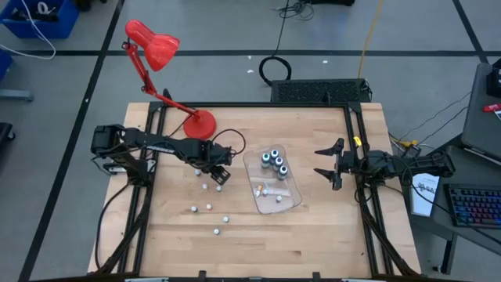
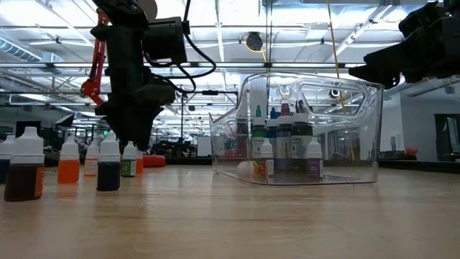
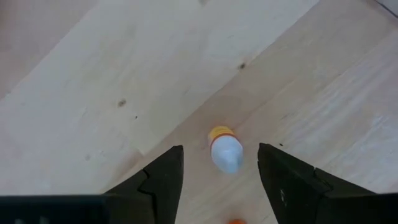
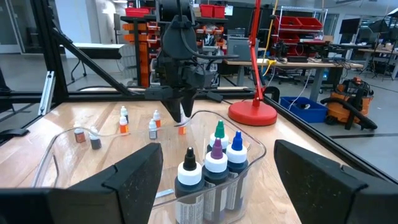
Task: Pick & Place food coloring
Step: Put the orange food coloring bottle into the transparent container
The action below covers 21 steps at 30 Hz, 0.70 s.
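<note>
Wood, pale and butcher-block in grain, forms the table [image 1: 313, 227]. No brand or label text is legible on any bottle.

Clear rigid plastic forms the rectangular tray [image 1: 291, 202] at table centre. It holds the larger food coloring bottles [image 1: 274, 162], round-bodied with conical tips in green, blue, purple and black, standing upright at its 12 o'clock end. A few tiny bottles lie toward its 6 o'clock end.

Tiny whitish dropper bottles [image 1: 205, 208] stand scattered on the bare wood at 9 o'clock and 7 o'clock of the tray, well apart from each other. The low view shows their contents as brown, orange, dark blue and green.

The left gripper [image 1: 220, 175] points down at 9 o'clock of the tray, released. Its dark fingers [image 3: 163, 180] stand apart on either side of one small bottle [image 3: 224, 150], which has an orange-yellow band and a white tip. Neither finger touches it.

The right gripper [image 1: 330, 167] waits at 3 o'clock of the tray, spread wide and holding nothing.

A red desk lamp [image 1: 153, 45] with a round base stands at 11 o'clock.
</note>
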Each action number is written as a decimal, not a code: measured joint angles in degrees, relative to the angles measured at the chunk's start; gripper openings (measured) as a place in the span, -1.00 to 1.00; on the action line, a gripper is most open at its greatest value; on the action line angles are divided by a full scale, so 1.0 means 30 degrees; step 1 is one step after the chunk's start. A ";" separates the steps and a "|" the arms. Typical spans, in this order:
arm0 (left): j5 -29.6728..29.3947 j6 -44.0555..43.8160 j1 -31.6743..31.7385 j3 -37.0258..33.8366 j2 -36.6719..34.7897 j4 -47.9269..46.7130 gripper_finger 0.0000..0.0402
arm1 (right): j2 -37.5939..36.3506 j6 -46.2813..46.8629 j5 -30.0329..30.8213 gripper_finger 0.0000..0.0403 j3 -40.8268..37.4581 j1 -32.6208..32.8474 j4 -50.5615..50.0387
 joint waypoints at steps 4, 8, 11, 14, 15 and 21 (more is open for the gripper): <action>0.0000 0.0235 0.0000 0.0000 0.0000 0.0257 -0.03 | -0.0001 0.0001 0.0000 0.46 0.0000 -0.0003 0.0000; 0.0007 0.0241 0.0000 0.0000 0.0000 0.0301 -0.11 | -0.0001 0.0001 0.0000 0.46 0.0000 0.0001 0.0000; 0.0007 0.0233 0.0000 0.0000 0.0144 0.0329 -0.16 | -0.0001 -0.0006 0.0000 0.46 0.0000 0.0001 0.0000; 0.0025 0.0241 0.0000 0.0000 0.0414 0.0294 -0.20 | -0.0001 0.0000 0.0000 0.46 0.0000 0.0001 0.0000; 0.0064 0.0253 0.0000 0.0000 0.0506 0.0328 -0.20 | -0.0001 -0.0001 0.0000 0.46 0.0000 -0.0001 0.0000; 0.0160 0.0567 0.0000 -0.0007 0.1002 0.0566 -0.21 | -0.0001 -0.0006 0.0000 0.46 0.0000 0.0001 0.0000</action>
